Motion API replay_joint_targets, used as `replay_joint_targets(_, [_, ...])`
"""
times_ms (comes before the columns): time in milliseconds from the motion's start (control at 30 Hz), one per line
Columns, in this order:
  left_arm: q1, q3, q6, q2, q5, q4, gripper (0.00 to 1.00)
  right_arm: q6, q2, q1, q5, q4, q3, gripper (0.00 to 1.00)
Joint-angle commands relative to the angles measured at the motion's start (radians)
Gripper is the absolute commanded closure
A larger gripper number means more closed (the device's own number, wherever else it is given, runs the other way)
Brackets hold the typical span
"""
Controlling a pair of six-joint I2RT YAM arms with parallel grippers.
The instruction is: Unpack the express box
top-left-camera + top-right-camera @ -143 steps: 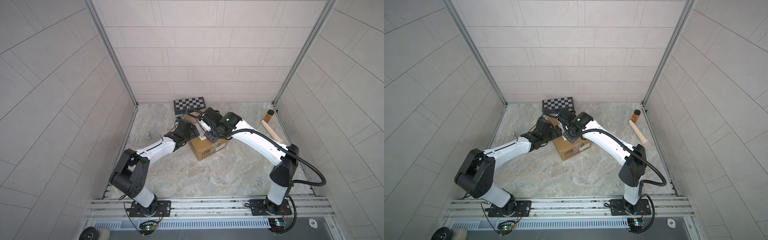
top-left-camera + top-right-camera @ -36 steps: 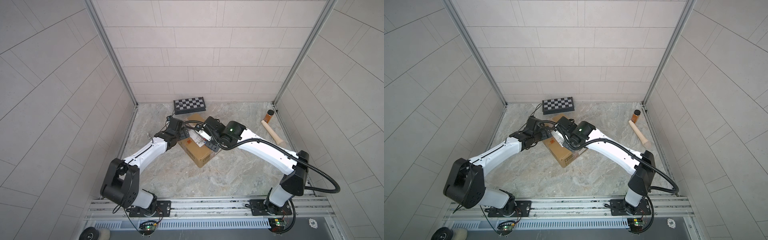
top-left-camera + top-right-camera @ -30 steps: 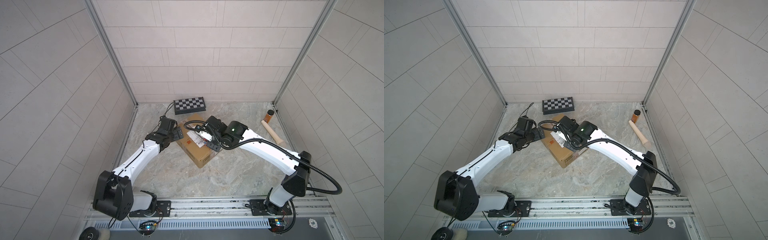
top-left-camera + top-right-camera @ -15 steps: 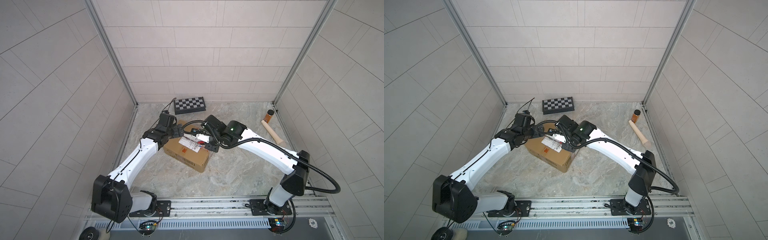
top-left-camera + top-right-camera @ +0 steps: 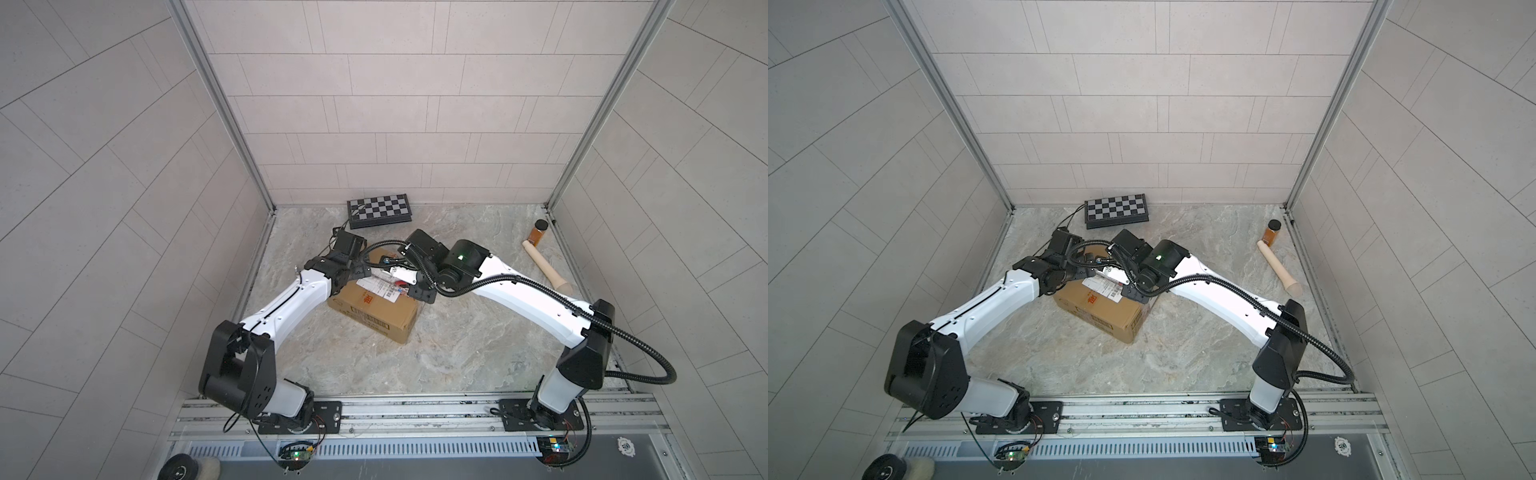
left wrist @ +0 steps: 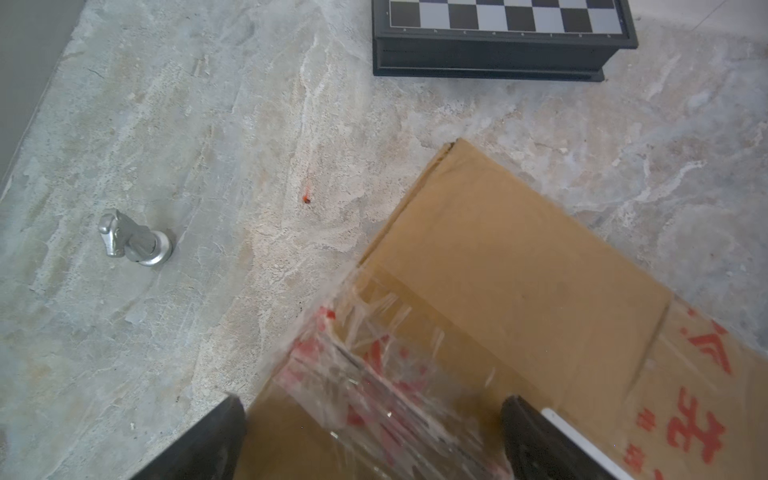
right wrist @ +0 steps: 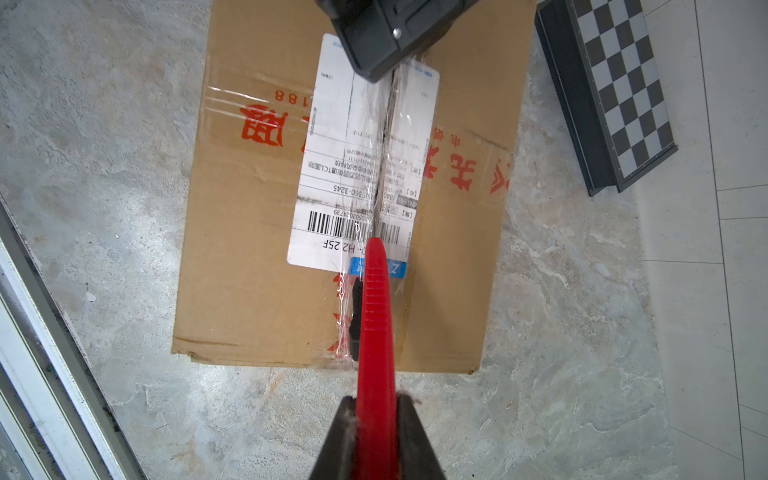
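Note:
The express box (image 5: 376, 309) (image 5: 1100, 313), a brown carton with red characters, lies on the stone floor, flaps taped shut. Its white label (image 7: 332, 166) is split along the taped middle seam. My left gripper (image 6: 372, 415) (image 5: 360, 270) is open, its fingers (image 6: 220, 424) straddling the crinkled tape at the box's far end (image 6: 519, 270). My right gripper (image 7: 376, 405) (image 5: 417, 289) is shut on a red utility knife (image 7: 376, 311). The knife's tip rests over the seam by the barcode on the box (image 7: 249, 270).
A flat checkered board case (image 5: 380, 210) (image 6: 498, 33) (image 7: 615, 95) lies just behind the box by the back wall. A silver chess knight (image 6: 135, 241) lies on the floor to the left. An amber jar (image 5: 539, 232) and a wooden pin (image 5: 544, 266) lie at the right wall.
The box has turned and slid left. My left gripper, open throughout, has swung from beside the box to over its far end. The right gripper still holds the knife.

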Motion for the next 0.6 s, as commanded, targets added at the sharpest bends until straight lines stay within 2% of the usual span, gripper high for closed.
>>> replay_joint_targets(0, [0.011, -0.042, -0.027, 0.043, -0.060, -0.119, 0.01, 0.013, -0.054, -0.004, 0.048, -0.138, -0.035, 1.00])
replay_joint_targets(300, [0.011, -0.046, -0.040, 0.041, -0.029, -0.098, 0.02, 0.018, 0.020, -0.003, 0.008, -0.065, -0.025, 1.00])
replay_joint_targets(367, [0.011, -0.053, -0.045, 0.035, -0.028, -0.092, 0.01, 0.028, 0.056, -0.004, 0.017, -0.061, 0.005, 1.00])
replay_joint_targets(467, [0.011, -0.063, -0.050, 0.032, -0.028, -0.085, 0.01, 0.111, 0.118, -0.003, 0.054, -0.114, 0.079, 1.00])
replay_joint_targets(567, [0.011, -0.069, -0.052, 0.033, -0.028, -0.080, 0.01, 0.119, 0.137, -0.004, 0.084, -0.144, 0.083, 1.00])
